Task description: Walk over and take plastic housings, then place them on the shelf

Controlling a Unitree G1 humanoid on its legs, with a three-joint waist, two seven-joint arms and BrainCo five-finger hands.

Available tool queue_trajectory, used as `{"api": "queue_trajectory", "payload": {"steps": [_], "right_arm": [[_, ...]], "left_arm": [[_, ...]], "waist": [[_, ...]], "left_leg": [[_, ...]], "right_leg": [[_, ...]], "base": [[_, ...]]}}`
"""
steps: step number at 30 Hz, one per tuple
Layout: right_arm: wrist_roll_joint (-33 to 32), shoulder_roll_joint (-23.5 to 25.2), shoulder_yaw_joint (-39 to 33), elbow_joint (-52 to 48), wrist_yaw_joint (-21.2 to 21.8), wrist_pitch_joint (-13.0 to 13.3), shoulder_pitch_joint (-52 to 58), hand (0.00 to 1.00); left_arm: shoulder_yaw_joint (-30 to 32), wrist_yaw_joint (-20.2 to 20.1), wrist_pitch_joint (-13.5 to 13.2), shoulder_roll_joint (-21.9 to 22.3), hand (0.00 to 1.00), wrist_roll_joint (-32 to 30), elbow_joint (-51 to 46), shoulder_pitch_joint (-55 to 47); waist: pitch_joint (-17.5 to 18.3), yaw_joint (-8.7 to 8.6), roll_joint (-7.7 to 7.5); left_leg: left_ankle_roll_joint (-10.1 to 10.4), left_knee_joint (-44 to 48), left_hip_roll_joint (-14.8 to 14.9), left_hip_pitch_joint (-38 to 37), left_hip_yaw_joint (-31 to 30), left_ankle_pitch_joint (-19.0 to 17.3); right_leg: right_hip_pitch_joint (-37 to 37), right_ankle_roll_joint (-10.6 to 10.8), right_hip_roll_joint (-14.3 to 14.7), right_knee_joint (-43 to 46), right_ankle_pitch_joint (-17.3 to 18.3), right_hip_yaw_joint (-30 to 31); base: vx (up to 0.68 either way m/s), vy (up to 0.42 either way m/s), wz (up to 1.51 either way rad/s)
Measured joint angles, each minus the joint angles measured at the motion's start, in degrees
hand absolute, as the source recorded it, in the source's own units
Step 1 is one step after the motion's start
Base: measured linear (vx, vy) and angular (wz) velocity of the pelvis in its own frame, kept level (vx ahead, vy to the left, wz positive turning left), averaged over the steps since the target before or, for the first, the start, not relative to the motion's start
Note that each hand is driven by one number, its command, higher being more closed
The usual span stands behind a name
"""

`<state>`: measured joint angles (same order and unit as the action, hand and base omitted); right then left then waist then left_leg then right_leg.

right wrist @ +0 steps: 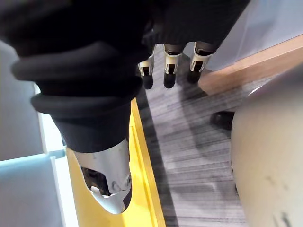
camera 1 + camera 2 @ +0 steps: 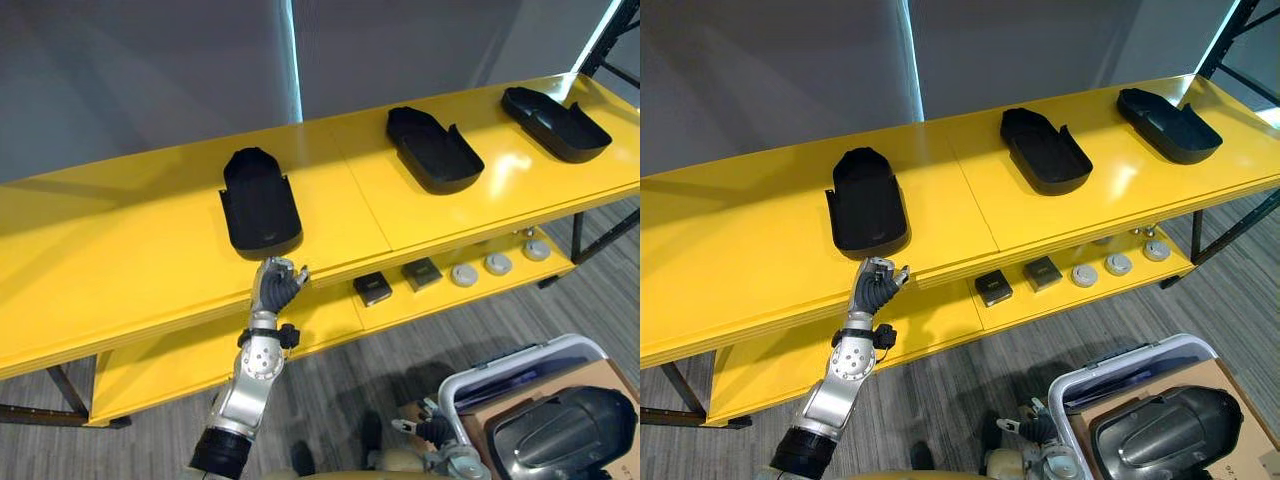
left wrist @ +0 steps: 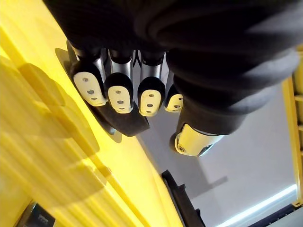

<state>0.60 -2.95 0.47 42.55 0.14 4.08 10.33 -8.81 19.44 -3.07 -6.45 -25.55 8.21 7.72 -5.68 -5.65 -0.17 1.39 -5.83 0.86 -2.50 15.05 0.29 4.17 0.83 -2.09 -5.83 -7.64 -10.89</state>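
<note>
Three plastic housings [image 2: 433, 148] lie spaced along the yellow shelf [image 2: 120, 260]. The left robot hand [image 2: 278, 285], fingers curled on nothing, is just beside the leftmost housing [image 2: 260, 205]. The right robot hand [image 1: 170, 66] hangs loose-fingered.

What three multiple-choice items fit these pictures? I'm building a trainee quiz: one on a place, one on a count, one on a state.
1. The left hand is: A over a box; B at the front edge of the top shelf, by the leftmost housing; C on the floor.
2. Black housings on the top shelf: A two; B three; C five.
3. Those housings: A stacked; B standing on end; C lying apart, hollow up.
B: it sits just before that housing. B: leftmost, middle housing, rightmost housing. C: yellow shows between them.
</note>
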Motion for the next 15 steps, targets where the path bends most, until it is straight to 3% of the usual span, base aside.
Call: {"api": "queue_trajectory", "payload": {"steps": [6, 10, 15], "right_arm": [[0.01, 0.03, 0.02, -0.06, 0.03, 0.0, -0.08, 0.0], [0.02, 0.27, 0.03, -0.07, 0.11, -0.02, -0.6, 0.0], [0.03, 0.25, -0.04, -0.08, 0.16, -0.03, -0.66, 0.0]], "left_arm": [[2.74, 0.81, 1.75, -1.47, 1.0, 0.02, 5.13, 5.32], [5.12, 0.75, 3.34, -3.7, 1.0, 0.02, 8.74, 7.4], [6.37, 0.58, 4.05, -4.21, 1.0, 0.03, 10.37, 9.62]], "waist": [[-0.02, -0.37, -0.02], [-0.2, -1.68, -0.37], [-0.2, -1.73, -0.45]], "left_leg": [[-0.49, 0.11, 0.02, -0.01, 0.74, -0.15], [-0.46, 0.28, 0.02, 0.04, 1.09, -0.23], [-0.49, 0.32, 0.02, 0.69, 2.0, -0.31]], "right_leg": [[0.21, -0.01, 0.05, -0.06, -0.02, 0.36], [0.41, -0.02, 0.08, -0.08, -0.03, 0.66], [1.37, -0.05, 0.11, -0.08, -0.24, 1.37]], "base": [[0.02, 0.011, -0.05], [-0.01, 0.003, -0.03], [-0.01, 0.004, -0.07]]}}
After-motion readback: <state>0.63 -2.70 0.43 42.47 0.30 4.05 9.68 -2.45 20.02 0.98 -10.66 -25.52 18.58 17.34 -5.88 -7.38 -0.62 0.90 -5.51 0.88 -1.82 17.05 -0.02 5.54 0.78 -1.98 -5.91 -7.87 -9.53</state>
